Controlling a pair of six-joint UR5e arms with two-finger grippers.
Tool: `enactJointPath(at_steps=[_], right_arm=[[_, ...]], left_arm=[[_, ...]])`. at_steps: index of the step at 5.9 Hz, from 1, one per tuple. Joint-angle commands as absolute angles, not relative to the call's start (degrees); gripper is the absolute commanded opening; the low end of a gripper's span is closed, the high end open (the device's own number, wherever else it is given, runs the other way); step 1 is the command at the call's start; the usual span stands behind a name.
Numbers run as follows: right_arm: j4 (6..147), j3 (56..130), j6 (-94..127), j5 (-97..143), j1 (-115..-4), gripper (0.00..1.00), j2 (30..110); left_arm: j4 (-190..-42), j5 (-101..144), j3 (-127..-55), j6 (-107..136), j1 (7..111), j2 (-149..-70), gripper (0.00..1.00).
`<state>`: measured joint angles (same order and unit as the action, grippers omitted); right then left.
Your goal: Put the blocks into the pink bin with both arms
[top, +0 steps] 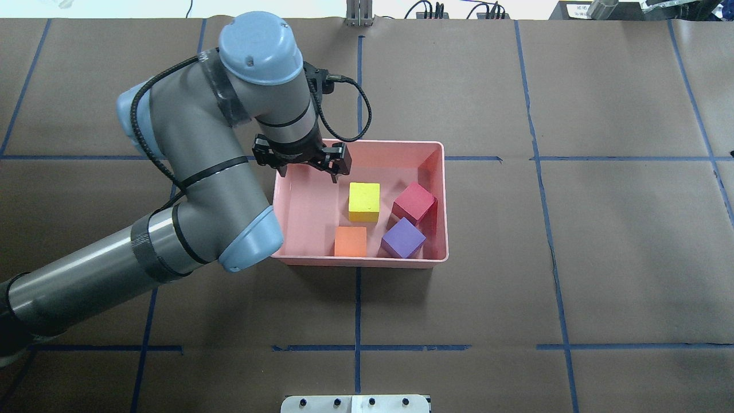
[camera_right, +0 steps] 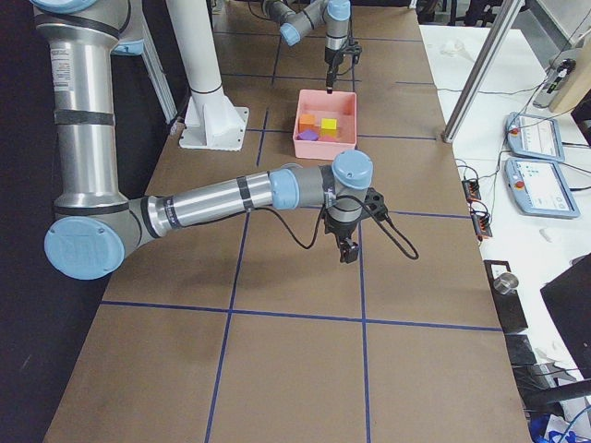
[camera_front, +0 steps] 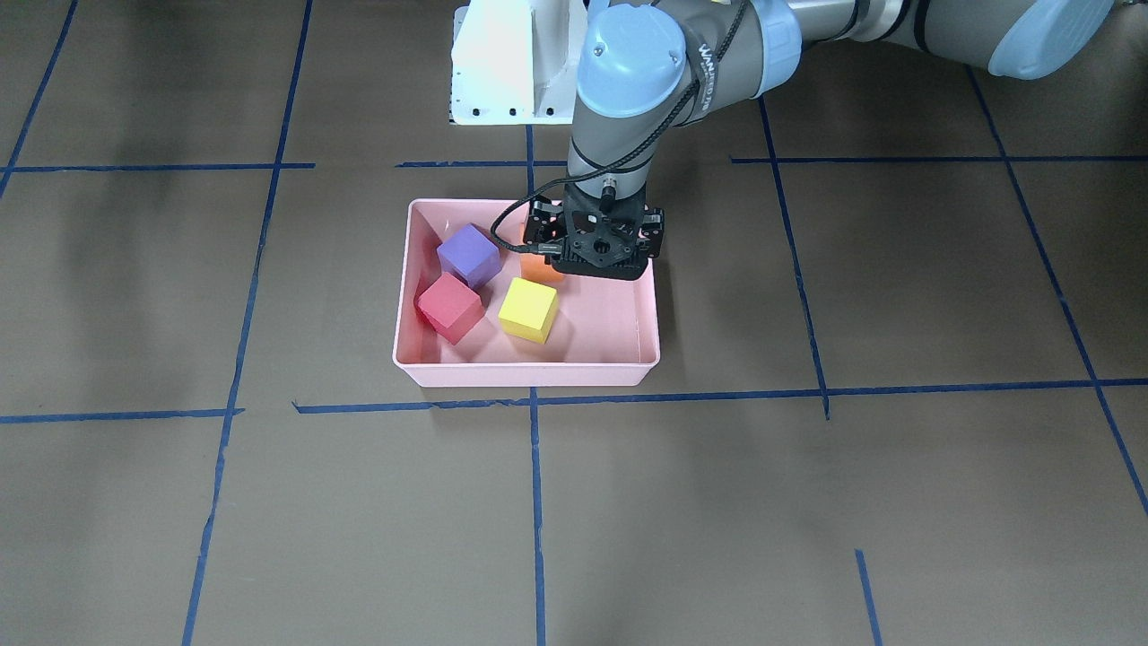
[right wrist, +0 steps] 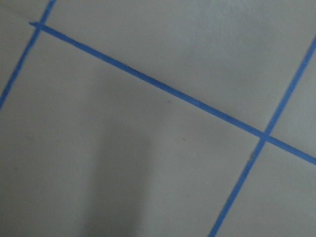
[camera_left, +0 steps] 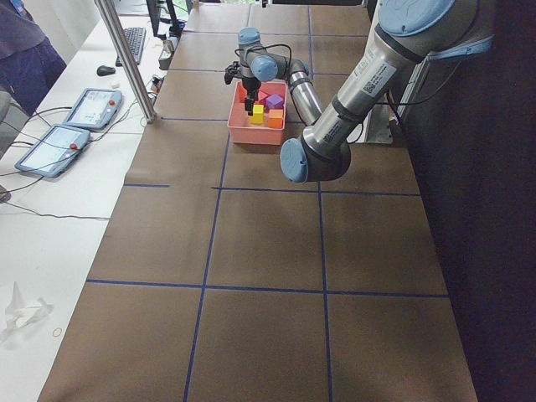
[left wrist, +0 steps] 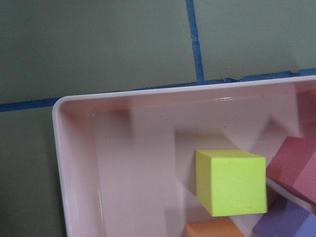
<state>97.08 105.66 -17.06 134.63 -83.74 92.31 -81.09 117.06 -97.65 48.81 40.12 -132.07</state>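
The pink bin [top: 361,263] stands mid-table and holds all four blocks: yellow-green [top: 364,201], red [top: 414,202], purple [top: 403,238] and orange [top: 350,241]. My left gripper [top: 308,174] hangs over the bin's far left corner, jaws spread and empty, above and apart from the blocks. In the front-facing view it [camera_front: 599,260] hides part of the orange block [camera_front: 536,270]. The left wrist view looks down on the yellow-green block [left wrist: 229,182] and the bin rim [left wrist: 74,163]. My right gripper [camera_right: 348,251] hovers over bare paper well away from the bin; I cannot tell whether it is open.
The white base pedestal [camera_front: 511,63] stands at the table edge on the robot's side of the bin. Blue tape lines grid the brown paper. Tablets [camera_left: 92,107] and a metal pole [camera_left: 126,59] are on a side table beyond the far edge.
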Motion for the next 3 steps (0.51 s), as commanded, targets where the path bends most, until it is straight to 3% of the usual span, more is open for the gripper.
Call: enactJointPath(at_steps=[1,3], right_arm=[[97.0,105.6,-23.0,134.2,-90.4,1.00,100.3],[97.1,105.6,-20.9,134.2,-91.8,0.99,102.0]], left_arm=[[-80.9,121.3,-102.6,33.1,48.5,-121.3,1.00],[-80.4,127.0,-104.0,13.5,62.9,-110.0,1.00]])
